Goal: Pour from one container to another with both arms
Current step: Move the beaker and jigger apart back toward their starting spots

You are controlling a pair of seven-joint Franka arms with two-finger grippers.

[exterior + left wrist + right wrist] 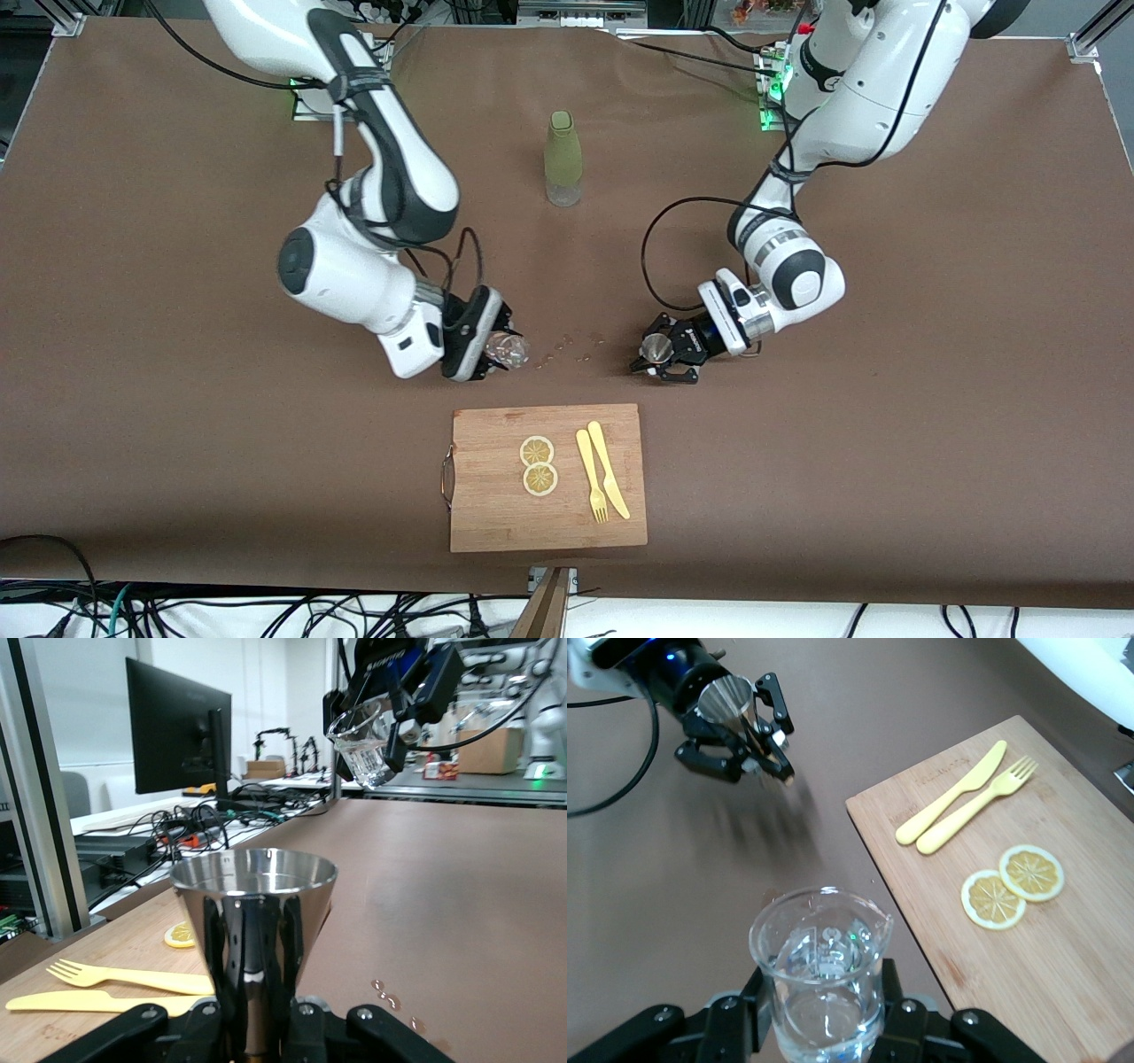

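My right gripper (498,351) is shut on the clear glass cup (509,348), which is partly tilted well above the table, its mouth toward the left arm's end. The right wrist view shows the cup (822,970) clamped between the black fingers (735,1014). My left gripper (656,356) is shut on the silver jigger (656,347), held low over the table. In the left wrist view the jigger (254,912) stands upright, pinched at its waist, and the cup (361,744) hangs apart from it. A few water drops (576,346) lie on the table between the two grippers.
A wooden cutting board (547,523) lies nearer the front camera, carrying two lemon slices (538,464), a yellow knife (608,455) and a yellow fork (592,476). A tall olive-green bottle (563,158) stands farther back, midway between the arms.
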